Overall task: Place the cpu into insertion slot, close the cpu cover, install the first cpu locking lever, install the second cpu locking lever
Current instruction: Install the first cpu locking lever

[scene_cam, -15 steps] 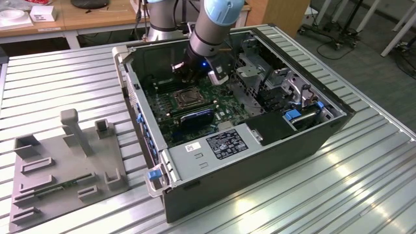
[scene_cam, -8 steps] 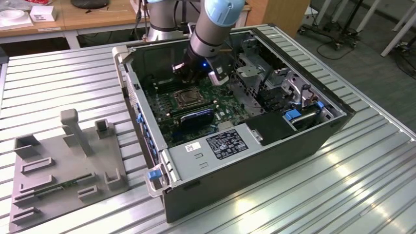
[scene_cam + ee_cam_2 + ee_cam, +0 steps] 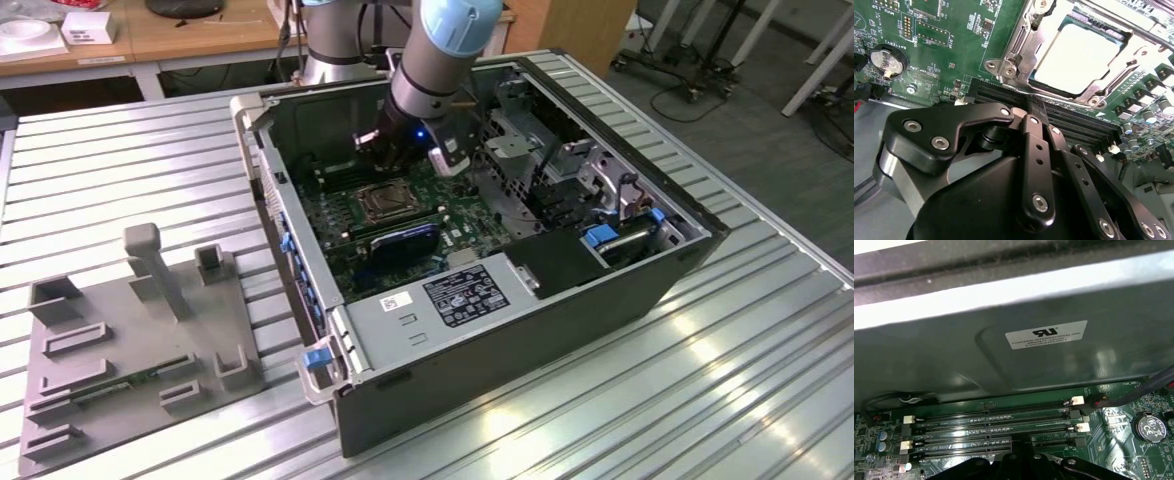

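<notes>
We see an open computer case (image 3: pixel 534 290) lying on a ribbed metal table (image 3: pixel 120 180), with the arm (image 3: pixel 434 60) reaching down into it from above. In the exterior view the gripper (image 3: pixel 400 160) hangs just over the green motherboard (image 3: pixel 334 225), at the far edge of the insertion slot (image 3: pixel 380 201), which lies near the middle of the board.

In the second wrist view the cpu (image 3: pixel 1076 55) sits flat in the insertion slot (image 3: pixel 1091 92), its pale top showing through the window of the cpu cover (image 3: pixel 1026 37). The silvery cover frame lies down around the chip. We cannot tell from these pictures whether either locking lever is latched.

The gripper (image 3: pixel 1036 107) shows in that view as black linkage with its two fingers (image 3: pixel 1036 150) pressed together, so the jaws are closed with nothing between them. The tips point at the long black memory slots (image 3: pixel 1074 125) that run just beside the socket. A round coin battery (image 3: pixel 886 61) sits on the board, well apart from the socket.

In the first wrist view we see the memory slots (image 3: pixel 994 427) with white clips at their ends, a grey metal case wall (image 3: pixel 1004 340) bearing a white label (image 3: pixel 1046 335) beyond them, and the coin battery (image 3: pixel 1150 427).

On the table, toward the exterior view's left of the case, lies a grey fixture tray (image 3: pixel 134 350) with upright blocks.
</notes>
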`<state>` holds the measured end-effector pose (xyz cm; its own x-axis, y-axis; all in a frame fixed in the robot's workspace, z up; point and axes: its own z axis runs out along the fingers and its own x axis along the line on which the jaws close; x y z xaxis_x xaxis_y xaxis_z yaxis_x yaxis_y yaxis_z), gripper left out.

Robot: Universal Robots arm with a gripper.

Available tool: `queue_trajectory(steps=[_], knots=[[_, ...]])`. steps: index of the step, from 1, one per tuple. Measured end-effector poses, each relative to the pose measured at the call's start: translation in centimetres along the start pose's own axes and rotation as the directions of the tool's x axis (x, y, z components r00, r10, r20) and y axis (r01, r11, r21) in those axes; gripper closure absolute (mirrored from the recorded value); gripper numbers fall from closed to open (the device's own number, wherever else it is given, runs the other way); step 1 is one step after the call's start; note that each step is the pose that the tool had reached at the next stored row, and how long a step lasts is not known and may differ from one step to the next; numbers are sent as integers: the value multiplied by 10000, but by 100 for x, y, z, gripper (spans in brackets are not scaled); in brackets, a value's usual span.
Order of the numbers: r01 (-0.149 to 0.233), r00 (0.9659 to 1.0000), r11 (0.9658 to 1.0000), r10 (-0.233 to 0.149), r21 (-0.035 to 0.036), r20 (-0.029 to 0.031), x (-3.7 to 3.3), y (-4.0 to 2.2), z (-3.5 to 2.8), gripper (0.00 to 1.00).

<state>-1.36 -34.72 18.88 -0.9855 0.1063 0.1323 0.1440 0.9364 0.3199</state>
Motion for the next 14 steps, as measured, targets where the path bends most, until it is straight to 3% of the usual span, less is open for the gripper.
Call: queue_trajectory(steps=[14], knots=[[1,10000,10000,-1,2,1,-2,2,2,89]])
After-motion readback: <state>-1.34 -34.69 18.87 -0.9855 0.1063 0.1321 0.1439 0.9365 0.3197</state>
